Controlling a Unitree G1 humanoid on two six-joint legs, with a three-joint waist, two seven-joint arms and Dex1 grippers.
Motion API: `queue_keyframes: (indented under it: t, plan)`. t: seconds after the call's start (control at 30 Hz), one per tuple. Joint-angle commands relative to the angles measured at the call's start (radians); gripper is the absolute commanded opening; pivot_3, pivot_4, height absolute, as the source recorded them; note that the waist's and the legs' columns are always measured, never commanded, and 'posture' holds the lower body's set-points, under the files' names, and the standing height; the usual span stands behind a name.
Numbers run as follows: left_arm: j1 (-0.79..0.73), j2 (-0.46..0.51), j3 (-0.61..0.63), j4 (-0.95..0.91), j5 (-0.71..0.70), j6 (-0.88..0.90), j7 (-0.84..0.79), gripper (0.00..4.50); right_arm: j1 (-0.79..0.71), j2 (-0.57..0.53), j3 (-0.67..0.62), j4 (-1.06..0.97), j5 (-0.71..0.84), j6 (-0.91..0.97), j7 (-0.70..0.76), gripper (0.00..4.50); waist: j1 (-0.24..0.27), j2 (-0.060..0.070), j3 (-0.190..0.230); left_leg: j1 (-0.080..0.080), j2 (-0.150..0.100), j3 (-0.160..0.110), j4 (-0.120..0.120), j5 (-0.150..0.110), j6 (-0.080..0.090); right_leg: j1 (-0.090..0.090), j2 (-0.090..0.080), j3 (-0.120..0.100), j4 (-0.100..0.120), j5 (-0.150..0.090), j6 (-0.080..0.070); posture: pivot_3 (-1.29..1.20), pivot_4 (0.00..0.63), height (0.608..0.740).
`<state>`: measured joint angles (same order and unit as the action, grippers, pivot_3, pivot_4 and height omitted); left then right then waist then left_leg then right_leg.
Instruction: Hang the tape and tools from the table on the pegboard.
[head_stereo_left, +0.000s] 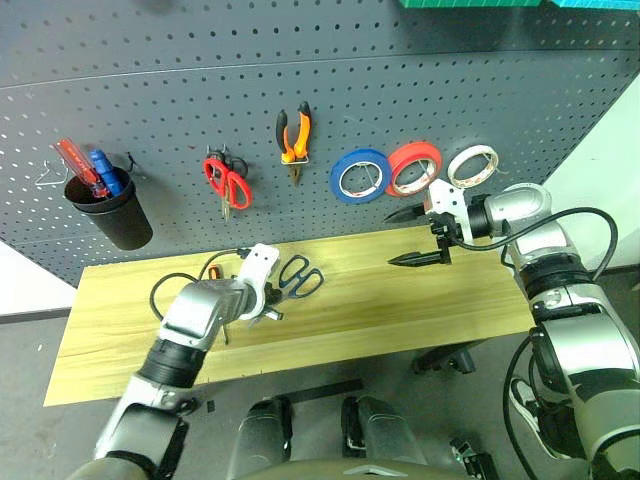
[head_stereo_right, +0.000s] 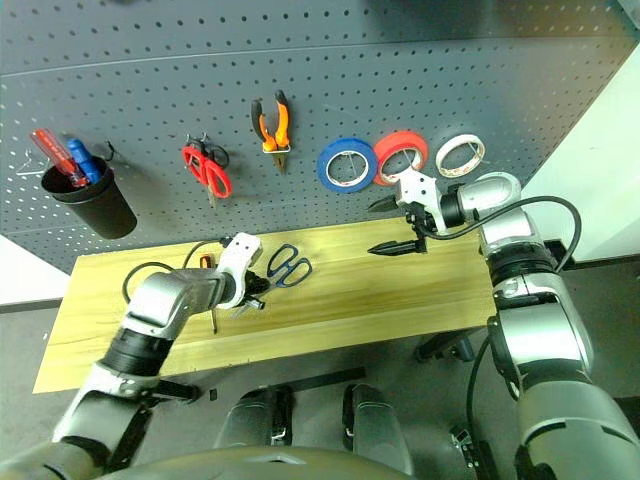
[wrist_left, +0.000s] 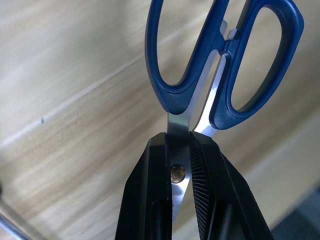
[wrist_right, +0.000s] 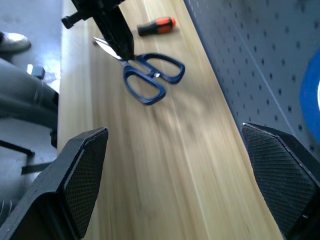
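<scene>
Closest to you, your left gripper (wrist_left: 181, 175) is clamped on the scissors (head_stereo_left: 298, 277), fingers pinched right on the steel blades at the pivot screw, with the dark blue handle loops sticking out past the fingertips. From the head views the scissors sit over the table (head_stereo_left: 120, 320), left of its middle, handles pointing toward the back edge; can't tell if they're lifted clear of the wood or touching it. Just beside your left wrist, the screwdriver (wrist_right: 156, 26) with the orange-and-black handle lies flat on the planks near the back edge. Over on the right, your right gripper (head_stereo_left: 412, 237) hangs above the table with its fingers spread wide, nothing between them, pointing across toward the left side. Behind all that is the pegboard (head_stereo_left: 180, 90): the pliers (head_stereo_left: 293, 140) already hang on a hook, tips down, and the whitish tape (head_stereo_left: 473, 165) hangs at the far right of a row with the red roll (head_stereo_left: 413, 168) and blue roll (head_stereo_left: 359, 175). Left of the pliers you've got red scissors (head_stereo_left: 228, 183) on a hook, and further left a black cup (head_stereo_left: 110, 208) holding a couple of screwdrivers (head_stereo_left: 88, 168).
</scene>
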<state>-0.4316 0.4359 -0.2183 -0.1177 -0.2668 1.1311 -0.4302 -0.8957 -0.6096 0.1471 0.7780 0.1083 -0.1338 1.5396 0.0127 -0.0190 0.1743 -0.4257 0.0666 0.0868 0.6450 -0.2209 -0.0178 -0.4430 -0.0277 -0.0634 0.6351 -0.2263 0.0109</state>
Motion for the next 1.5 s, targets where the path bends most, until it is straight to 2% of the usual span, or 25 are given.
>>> queue_keyframes:
  t: [0.03,0.27,0.43,0.6,0.73,1.0,1.17,1.3,1.5]
  plan:
    - [0.031,0.035,0.034,-0.112,-0.008,-0.178,-0.071,0.22,0.003,-0.030,-0.060,-0.107,0.071,0.076,0.008,4.50,0.002,0.000,0.000,0.000,0.000,0.000,0.000,0.000,0.000,0.000,0.000,0.000,0.000,0.000,0.000,0.07,0.129,0.740]
    - [0.212,0.087,0.226,-0.283,-0.115,-0.319,-0.167,0.22,0.037,-0.082,-0.113,-0.216,0.136,0.179,0.006,4.50,0.000,0.000,0.000,-0.001,0.000,0.001,0.000,0.000,0.000,-0.001,-0.002,0.001,-0.001,-0.001,-0.003,0.08,0.114,0.740]
    - [0.377,0.126,0.290,-0.434,-0.159,-0.417,-0.237,0.22,0.053,-0.102,-0.120,-0.254,0.144,0.205,0.003,4.50,0.001,0.001,0.000,0.000,0.000,0.001,0.000,0.000,0.000,-0.001,0.000,0.001,-0.001,-0.001,-0.003,0.09,0.108,0.740]
    - [0.483,0.067,0.360,-0.451,-0.120,-0.734,-0.250,0.22,0.046,-0.102,-0.125,-0.265,0.148,0.214,-0.013,4.50,0.007,0.001,-0.001,0.000,0.000,0.002,0.002,0.000,0.000,0.000,-0.001,0.001,-0.001,-0.002,-0.003,0.11,0.097,0.740]
    - [0.469,-0.013,0.427,-0.395,-0.100,-0.884,-0.169,0.22,0.041,-0.093,-0.128,-0.288,0.161,0.227,-0.029,4.50,0.024,0.002,-0.002,0.000,0.000,0.002,0.003,0.000,0.000,0.000,0.000,0.001,-0.001,-0.001,-0.003,0.12,0.088,0.740]
    - [0.395,-0.124,0.489,-0.184,-0.052,-1.025,0.002,0.22,0.025,-0.080,-0.144,-0.322,0.199,0.275,-0.074,4.50,0.031,0.003,-0.005,-0.001,-0.001,0.003,0.004,0.000,0.000,0.000,0.002,0.001,-0.001,0.002,0.000,0.12,0.078,0.740]
    - [0.365,-0.195,0.442,-0.111,0.012,-1.098,0.076,0.22,0.021,-0.076,-0.141,-0.334,0.198,0.281,-0.097,4.50,0.031,0.002,-0.005,-0.001,-0.001,0.005,0.004,0.000,0.001,0.000,0.002,0.001,-0.002,0.004,0.003,0.12,0.074,0.740]
    - [0.336,-0.222,0.402,-0.048,0.038,-1.176,0.069,0.22,0.025,-0.079,-0.140,-0.348,0.201,0.290,-0.106,4.50,0.032,0.002,-0.006,-0.001,-0.001,0.008,0.004,0.000,0.001,0.000,0.003,0.001,-0.001,0.005,0.003,0.12,0.072,0.740]
    - [0.256,-0.261,0.405,0.079,0.021,-1.160,0.115,0.22,0.030,-0.090,-0.143,-0.369,0.199,0.302,-0.119,4.50,0.030,0.002,-0.008,-0.001,-0.001,0.008,0.006,0.000,0.001,0.000,0.003,0.001,-0.001,0.005,0.004,0.10,0.071,0.740]
